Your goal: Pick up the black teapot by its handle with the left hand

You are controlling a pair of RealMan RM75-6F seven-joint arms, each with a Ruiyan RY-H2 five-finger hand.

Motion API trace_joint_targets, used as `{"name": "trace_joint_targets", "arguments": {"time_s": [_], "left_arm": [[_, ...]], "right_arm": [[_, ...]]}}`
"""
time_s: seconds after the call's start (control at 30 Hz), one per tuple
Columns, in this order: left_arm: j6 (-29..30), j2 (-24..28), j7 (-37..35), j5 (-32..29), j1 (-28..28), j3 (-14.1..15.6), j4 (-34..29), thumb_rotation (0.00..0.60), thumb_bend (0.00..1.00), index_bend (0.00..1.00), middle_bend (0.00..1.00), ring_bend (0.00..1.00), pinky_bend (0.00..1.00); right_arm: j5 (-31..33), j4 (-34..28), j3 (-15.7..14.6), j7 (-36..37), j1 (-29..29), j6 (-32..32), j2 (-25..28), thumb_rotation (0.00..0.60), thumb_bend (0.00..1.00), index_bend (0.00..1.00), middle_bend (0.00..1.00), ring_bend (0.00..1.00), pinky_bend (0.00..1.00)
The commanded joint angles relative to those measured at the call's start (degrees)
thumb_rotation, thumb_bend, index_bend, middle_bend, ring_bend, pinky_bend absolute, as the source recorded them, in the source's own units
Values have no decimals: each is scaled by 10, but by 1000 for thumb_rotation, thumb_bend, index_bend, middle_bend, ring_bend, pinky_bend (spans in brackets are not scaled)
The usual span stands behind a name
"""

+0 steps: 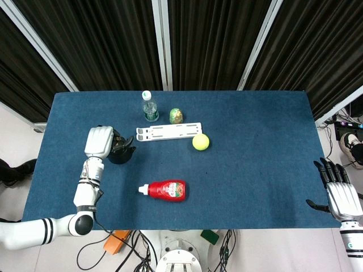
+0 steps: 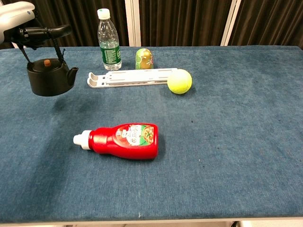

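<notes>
- Black teapot (image 2: 47,78) hangs by its handle from the left hand (image 2: 19,14), lifted clear of the blue counter (image 2: 227,118), its shadow below.
- Left hand's fingers (image 2: 45,32) curl around the handle.
- Right hand (image 1: 342,195), holding nothing, fingers spread, sits at the counter's four o'clock edge.
- Ketchup bottle (image 2: 120,140) lies at the teapot's five o'clock.

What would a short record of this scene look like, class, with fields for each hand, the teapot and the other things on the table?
left hand: holds the black teapot by its handle, fingers curled under it
teapot: hanging upright above the table
right hand: holds nothing, fingers apart, at the table's edge
other things: ketchup bottle lying on its side, tennis ball, water bottle, white rack
</notes>
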Motion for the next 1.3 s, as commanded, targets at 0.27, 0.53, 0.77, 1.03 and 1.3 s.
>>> {"name": "trace_joint_targets", "arguments": {"time_s": [0.27,0.53,0.77,1.03,1.3], "left_arm": [[6,-10,5,16,3,-2,16,432,470,1000,1000,1000,562],[5,-11,17,36,6,9,31,500,482,1000,1000,1000,594],[-3,-15,20,44,10,15,44,499,481,1000,1000,1000,594],[0,-29,40,55,12,25,63,498,479,1000,1000,1000,594],[-5,-34,45,58,15,23,70,500,475,1000,1000,1000,594]], "right_arm": [[1,1,0,3,-2,1,0,600,175,0,0,0,0],[2,3,0,5,-2,-2,-1,600,176,0,0,0,0],[4,5,0,7,-2,-5,-4,600,176,0,0,0,0],[4,7,0,8,-3,-5,-4,600,176,0,0,0,0],[4,6,0,8,-4,-4,-4,600,176,0,0,0,0]]}}
